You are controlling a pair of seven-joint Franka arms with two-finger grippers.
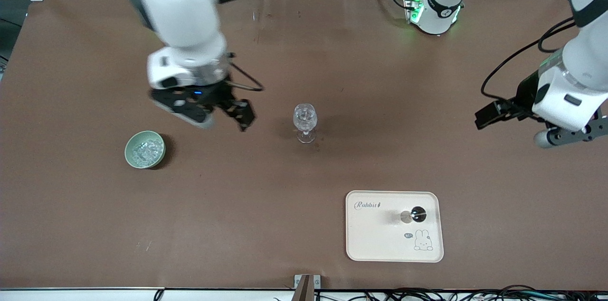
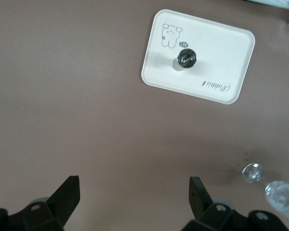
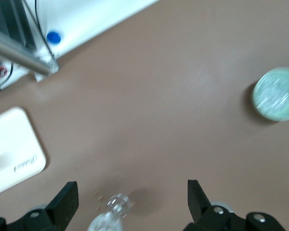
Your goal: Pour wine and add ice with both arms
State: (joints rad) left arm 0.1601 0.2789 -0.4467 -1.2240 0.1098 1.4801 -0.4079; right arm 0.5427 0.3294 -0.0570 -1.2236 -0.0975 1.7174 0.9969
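A clear stemmed glass [image 1: 305, 120] stands upright mid-table. A pale green bowl [image 1: 145, 149] holding the ice [image 1: 144, 151], small glittering chunks, sits toward the right arm's end, nearer to the front camera than the glass. My right gripper [image 1: 216, 115] is open and empty, in the air between the bowl and the glass; its wrist view shows the glass [image 3: 111, 211] and the bowl [image 3: 276, 94]. My left gripper [image 1: 517, 126] is open and empty above bare table toward the left arm's end. Its wrist view shows the glass [image 2: 279, 192].
A cream tray [image 1: 380, 239] with a rabbit print lies nearer to the front camera than the glass. A small shiny metal cup, seen from above, stands on it. The tray [image 2: 221, 53] and cup [image 2: 186, 57] show in the left wrist view. A brown mat covers the table.
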